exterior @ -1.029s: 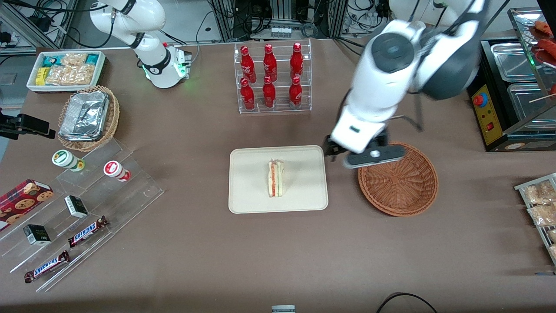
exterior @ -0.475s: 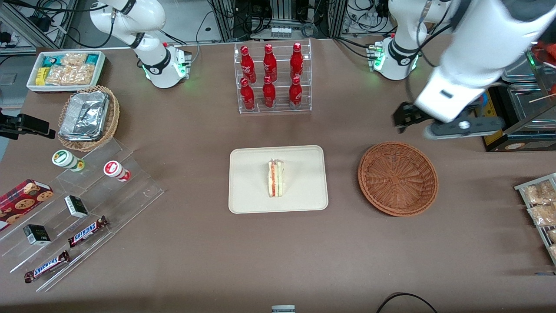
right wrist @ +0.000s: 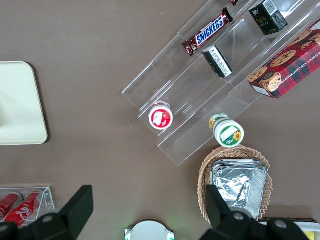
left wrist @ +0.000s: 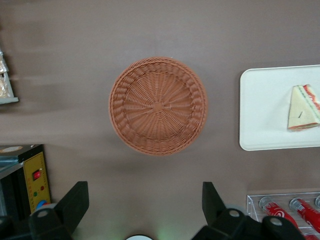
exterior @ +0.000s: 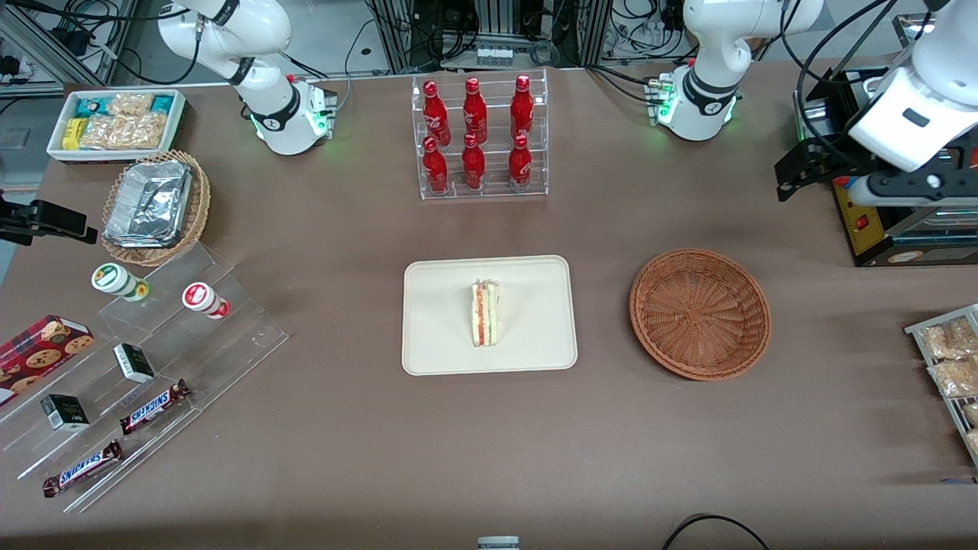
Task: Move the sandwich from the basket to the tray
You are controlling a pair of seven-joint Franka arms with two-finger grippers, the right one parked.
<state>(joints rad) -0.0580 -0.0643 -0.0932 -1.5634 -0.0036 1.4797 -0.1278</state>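
Observation:
The sandwich, a white wedge with red and green filling, lies on the cream tray at the table's middle. The reddish-brown wicker basket sits beside the tray, toward the working arm's end, and holds nothing. My left gripper hangs high above the table, farther from the front camera than the basket and close to a black appliance. It is open, its two black fingers wide apart with nothing between them.
A black appliance with a yellow panel stands just by the gripper. A clear rack of red bottles is farther back than the tray. A rack of snack bags lies at the working arm's end. Acrylic steps with snacks and a foil-filled wicker basket lie toward the parked arm's end.
My gripper has swung from above the basket's rim toward the working arm's end of the table, rising beside the black appliance. The sandwich has stayed on the tray.

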